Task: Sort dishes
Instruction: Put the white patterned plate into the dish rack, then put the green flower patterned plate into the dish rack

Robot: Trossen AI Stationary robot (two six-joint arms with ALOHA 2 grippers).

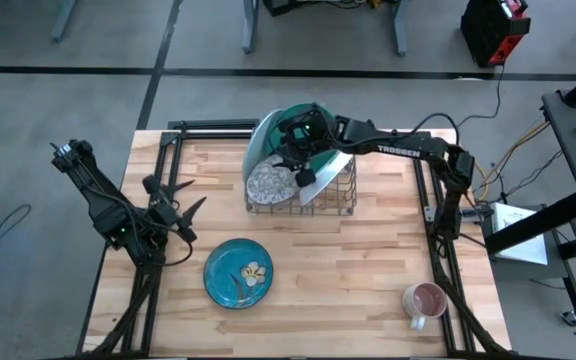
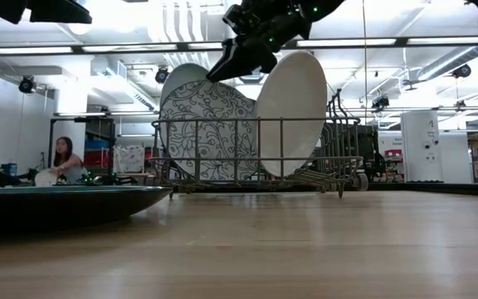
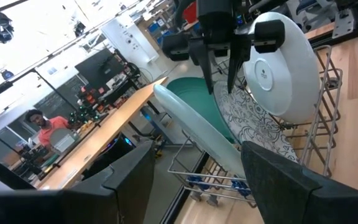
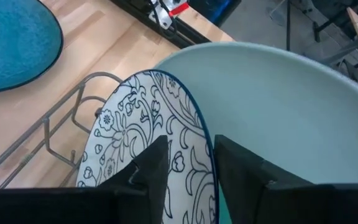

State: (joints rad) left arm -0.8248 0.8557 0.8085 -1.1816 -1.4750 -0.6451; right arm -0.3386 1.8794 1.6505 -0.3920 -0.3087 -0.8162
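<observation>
A wooden desk [image 1: 368, 260] carries a metal wire rack [image 1: 333, 195] near the middle of its far edge. Four dishes stand on edge in the rack: a pale mint plate [image 4: 291, 106] at the left end, a dark teal-green plate [image 1: 298, 122] partly hidden under the right arm, a blue-and-white patterned dish [image 2: 210, 124] in the middle, and a white plate [image 2: 293, 112] leaning beside it. The right pincer [image 3: 219, 65] reaches down from above the rack, its fingers [image 4: 151, 171] parted and straddling the rim of the patterned dish, not visibly clamped on it. The left pincer [image 1: 173, 205] waits released near the desk's left edge, well apart from the rack. A blue flowered plate [image 1: 239, 273] lies flat toward the near edge, with open wood around it. A mug [image 1: 423, 300] stands by the near right corner.
</observation>
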